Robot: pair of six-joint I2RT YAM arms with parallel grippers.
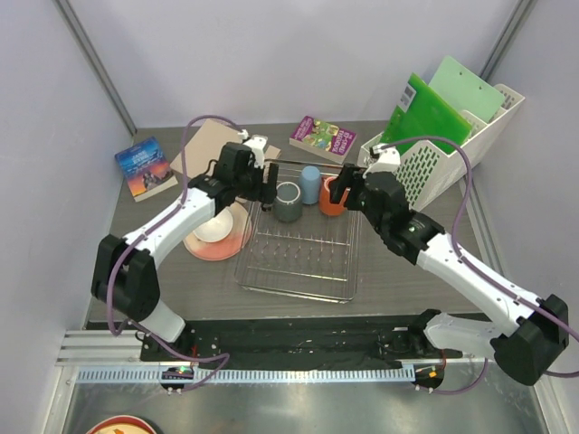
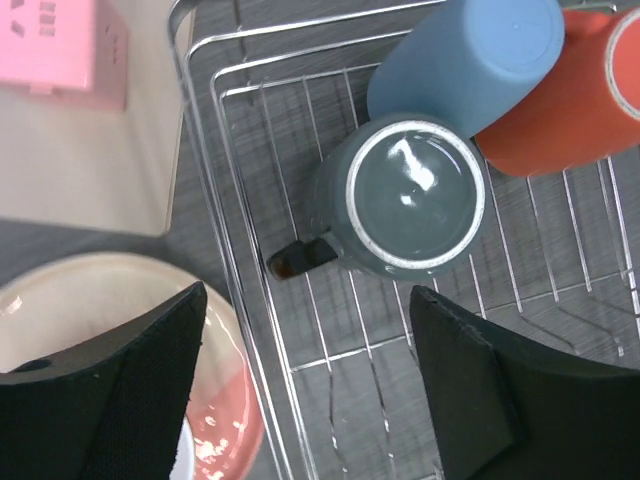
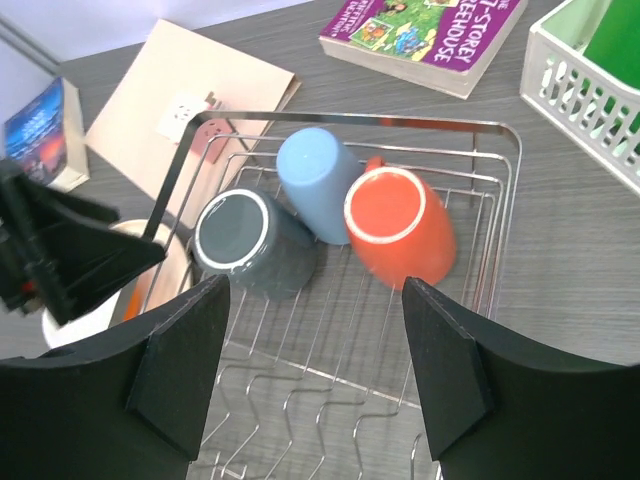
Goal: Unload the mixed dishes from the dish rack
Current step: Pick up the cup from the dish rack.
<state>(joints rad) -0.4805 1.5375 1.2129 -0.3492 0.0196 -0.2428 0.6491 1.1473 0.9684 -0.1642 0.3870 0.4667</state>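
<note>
My left tool (image 2: 308,330) and right tool (image 3: 312,290) hang wide and empty over the packed-together dark grey ceramic mug (image 2: 410,195), light blue cup (image 2: 465,60) and orange mug (image 3: 400,225); lifting one could roll its neighbours.

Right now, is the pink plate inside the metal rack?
No, the pink plate lies on the table outside the left side of the dish rack, with the small white bowl on it.
</note>
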